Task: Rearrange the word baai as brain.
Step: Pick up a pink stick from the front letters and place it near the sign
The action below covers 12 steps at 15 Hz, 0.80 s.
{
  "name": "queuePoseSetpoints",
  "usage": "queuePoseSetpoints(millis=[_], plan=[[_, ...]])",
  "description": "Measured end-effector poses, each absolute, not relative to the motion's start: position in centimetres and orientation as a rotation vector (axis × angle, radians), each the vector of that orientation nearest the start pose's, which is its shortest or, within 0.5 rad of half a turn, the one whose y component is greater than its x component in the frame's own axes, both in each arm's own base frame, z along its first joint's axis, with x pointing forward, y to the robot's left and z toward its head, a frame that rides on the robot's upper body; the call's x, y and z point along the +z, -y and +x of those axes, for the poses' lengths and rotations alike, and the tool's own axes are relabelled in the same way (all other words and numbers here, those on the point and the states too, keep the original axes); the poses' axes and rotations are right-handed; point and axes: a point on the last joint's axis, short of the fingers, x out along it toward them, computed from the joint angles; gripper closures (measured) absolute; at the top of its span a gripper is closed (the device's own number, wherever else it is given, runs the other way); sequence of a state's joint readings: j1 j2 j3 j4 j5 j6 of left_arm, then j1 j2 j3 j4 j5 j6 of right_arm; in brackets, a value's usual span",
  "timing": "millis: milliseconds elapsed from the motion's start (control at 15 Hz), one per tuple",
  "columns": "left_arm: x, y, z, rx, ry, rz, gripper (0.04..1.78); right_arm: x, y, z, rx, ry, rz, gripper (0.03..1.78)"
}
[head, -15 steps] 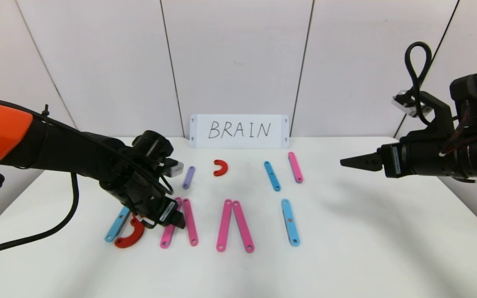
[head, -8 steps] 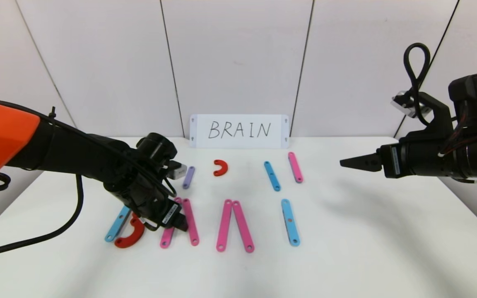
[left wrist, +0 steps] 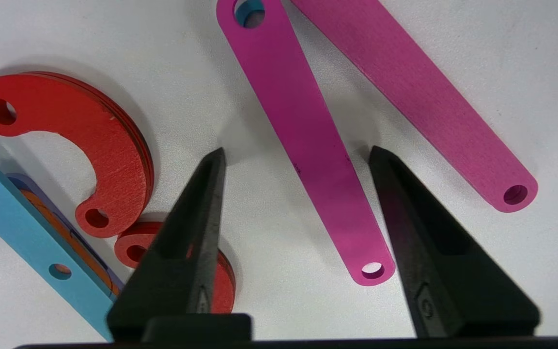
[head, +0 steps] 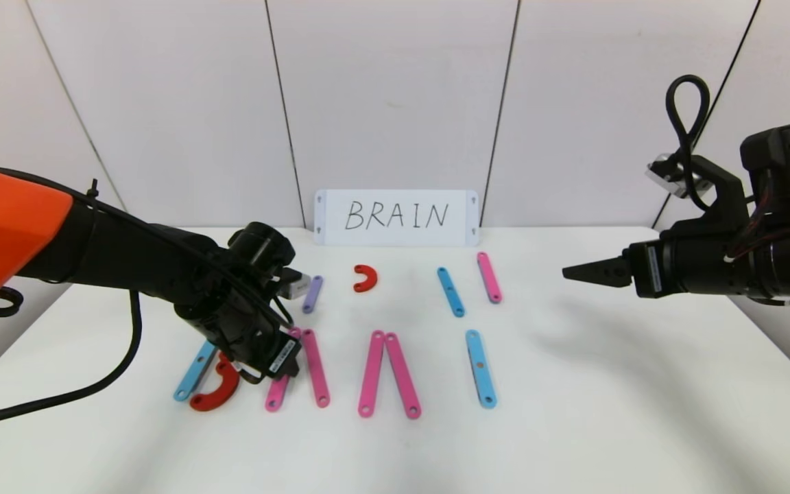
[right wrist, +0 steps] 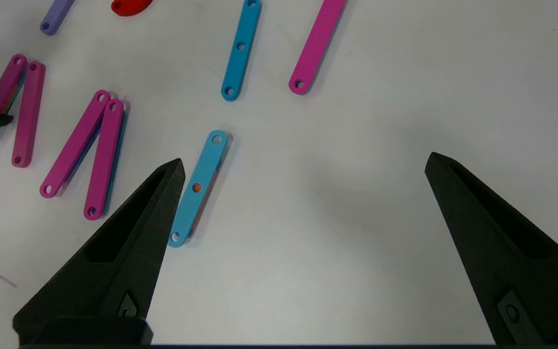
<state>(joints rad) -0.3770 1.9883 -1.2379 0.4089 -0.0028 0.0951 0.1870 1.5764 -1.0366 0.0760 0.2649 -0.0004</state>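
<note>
The coloured letters lie in a row on the white table (head: 573, 412). At the left are a light-blue strip (head: 194, 371) and red curves (head: 217, 394), also seen in the left wrist view (left wrist: 109, 145). Then come two pairs of pink strips (head: 316, 367) (head: 402, 374) and one light-blue strip (head: 481, 367). My left gripper (head: 290, 368) is open, low over the table. Its fingers straddle the leftmost pink strip (left wrist: 308, 160) near its middle without holding it; between the fingertips (left wrist: 297, 149) shows that strip. My right gripper (head: 577, 272) hangs open and empty above the table's right side (right wrist: 305, 159).
Behind the row lie a purple strip (head: 312, 293), a small red curve (head: 365, 278), a light-blue strip (head: 450, 291) and a pink strip (head: 489, 276). A white card handwritten "BRAIN" (head: 396, 217) leans against the back wall.
My left gripper has shifted slightly over the leftmost pink strip. No strip has moved. The right arm has barely moved.
</note>
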Motion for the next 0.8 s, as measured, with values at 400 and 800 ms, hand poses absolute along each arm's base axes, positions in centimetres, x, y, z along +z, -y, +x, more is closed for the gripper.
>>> queuePoseSetpoints(millis=[400,800], plan=[[11.66,12.66,31.81,-0.391,-1.13,0.3,1.51,21.52,-5.67,26.79,0.438,-0.624,0.023,0.07],[12.11,12.83,32.05,-0.379,-1.116,0.271,1.51,21.39,-5.7,26.8,0.439,-0.628,0.021,0.07]])
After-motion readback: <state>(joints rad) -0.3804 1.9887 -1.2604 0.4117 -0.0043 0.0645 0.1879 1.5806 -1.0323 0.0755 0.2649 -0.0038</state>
